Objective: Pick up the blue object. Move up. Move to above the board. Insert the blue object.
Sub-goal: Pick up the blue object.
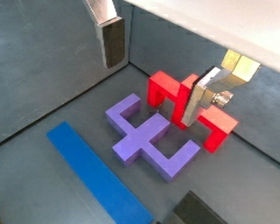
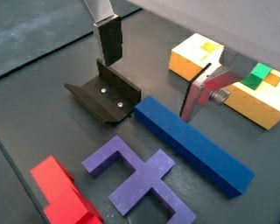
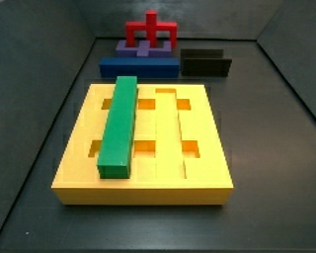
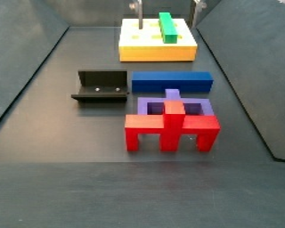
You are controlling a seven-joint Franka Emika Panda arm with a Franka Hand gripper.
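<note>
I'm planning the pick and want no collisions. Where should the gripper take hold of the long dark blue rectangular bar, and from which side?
Probably from above, pinching the long dark blue rectangular bar across its narrow width near mid-length. It lies flat, and the purple block sits close beside one long face, so the fingers of the gripper, still above the floor, need care there.
</note>
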